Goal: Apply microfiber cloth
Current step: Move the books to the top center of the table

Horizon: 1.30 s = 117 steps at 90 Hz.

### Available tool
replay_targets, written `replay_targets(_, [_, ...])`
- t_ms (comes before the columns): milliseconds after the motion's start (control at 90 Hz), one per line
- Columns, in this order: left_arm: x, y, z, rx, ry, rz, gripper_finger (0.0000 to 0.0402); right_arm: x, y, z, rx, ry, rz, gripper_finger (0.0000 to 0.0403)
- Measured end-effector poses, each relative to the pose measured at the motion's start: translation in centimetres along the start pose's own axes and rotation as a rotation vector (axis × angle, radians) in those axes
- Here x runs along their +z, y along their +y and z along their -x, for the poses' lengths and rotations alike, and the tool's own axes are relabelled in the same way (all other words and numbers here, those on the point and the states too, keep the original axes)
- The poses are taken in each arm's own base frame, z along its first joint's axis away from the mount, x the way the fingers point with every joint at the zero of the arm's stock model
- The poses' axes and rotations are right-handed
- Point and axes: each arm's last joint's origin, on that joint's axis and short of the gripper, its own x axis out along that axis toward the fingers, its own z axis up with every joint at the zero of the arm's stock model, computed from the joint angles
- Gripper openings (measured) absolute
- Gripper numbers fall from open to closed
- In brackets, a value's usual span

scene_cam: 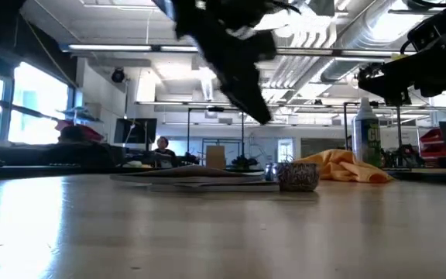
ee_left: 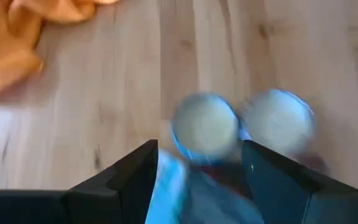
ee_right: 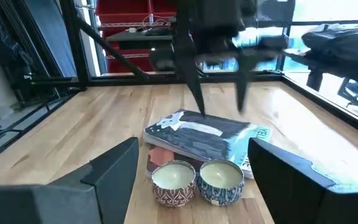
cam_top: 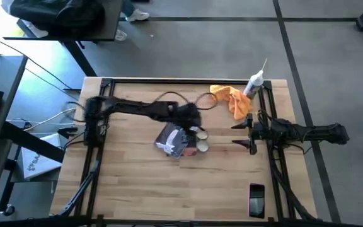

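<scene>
The wooden worktop (cam_top: pixel 137 189) carries everything, with a black frame along its edges. The left arm reaches from its base across the middle, and its left tool (cam_top: pixel 191 118) hangs in the air over the far edge of the grey-blue and white book (cam_top: pixel 172 140); in the low view its dark fingers point down, clear of the worktop. Its fingers (ee_left: pixel 129 180) are spread apart with nothing between them, and the left wrist view looks down through the gap at the two candles below.

The right arm waits at its own side of the worktop, its right tool (cam_top: pixel 241 133) level above the surface and facing the book and candles. Its fingers (ee_right: pixel 114 171) are also spread wide and hold nothing.

The microfiber cloth (cam_top: pixel 232 99), orange-yellow, lies crumpled on the worktop near the far edge, beyond the right tool and well apart from the left tool, untouched by either. Just beside it, farther from both tools, stands a white bottle (cam_top: pixel 254 83) with a narrow nozzle.

The book lies flat under the left tool. Just beside the book, on the side toward the right tool, sit two small candles (ee_right: pixel 197 180) in patterned tins, touching each other. A dark phone-like slab (cam_top: pixel 256 198) lies near the front edge, well apart from both tools.
</scene>
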Motion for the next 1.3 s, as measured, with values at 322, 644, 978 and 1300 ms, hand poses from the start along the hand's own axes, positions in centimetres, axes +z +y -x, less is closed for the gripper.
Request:
replay_targets(322, [-10.3,-2.8,0.3,0.046,-0.026,0.175,0.0211,0.0,0.0,0.0,0.000,0.001,0.000,0.0271])
replay_targets(644, [-13.9,-3.1,-2.7,0.129,-0.111,0.206,0.0211,0.3,-0.5,0.0,-0.153,-0.034,0.021,0.0271])
replay_targets(978, [-15.4,0.3,-4.7,0.299,-0.069,0.174,0.0211,1.1,-0.5,0.1,-0.182,-0.103,0.006,0.0271])
replay_targets(1300, [-14.2,2.7,-1.5,0.122,-0.131,0.114,0.0211,1.4,-0.5,0.2,-0.164,-0.154,-0.247,0.0271])
